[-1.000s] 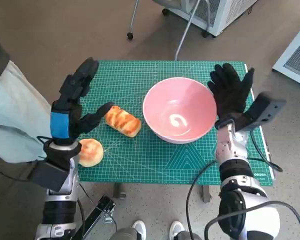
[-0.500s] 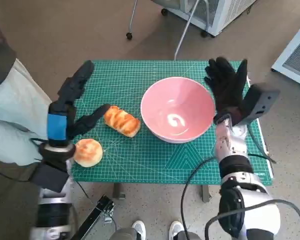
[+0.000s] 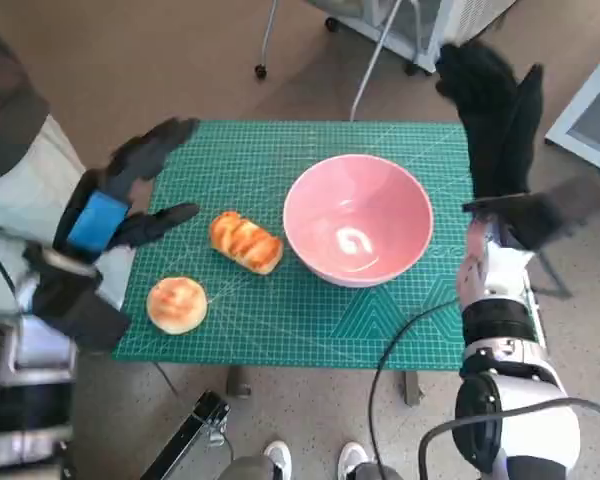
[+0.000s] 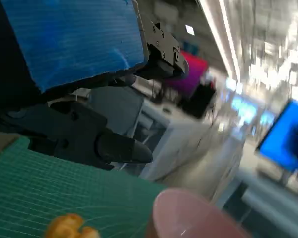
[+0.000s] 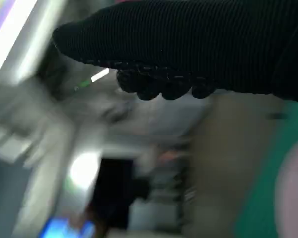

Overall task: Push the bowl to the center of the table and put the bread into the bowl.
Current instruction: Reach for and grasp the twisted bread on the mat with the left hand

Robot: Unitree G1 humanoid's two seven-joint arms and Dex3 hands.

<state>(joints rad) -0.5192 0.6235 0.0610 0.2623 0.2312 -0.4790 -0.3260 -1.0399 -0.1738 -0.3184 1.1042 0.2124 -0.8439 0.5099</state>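
Currently the golden-brown striped bread roll [image 3: 245,242] lies just beside the left hand [image 3: 110,205]'s spread, empty fingers [image 3: 165,215], long axis diagonal toward the pink round bowl [image 3: 357,218]; right hand [image 3: 495,110] raised, fingers apart, empty.

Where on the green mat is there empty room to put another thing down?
One bare patch of the green mat is the far strip behind the long bread and pink bowl. The biggest runs along the near edge, from the round bun rightward under the bowl. It is crowded at the left, where both breads sit close under the left hand.
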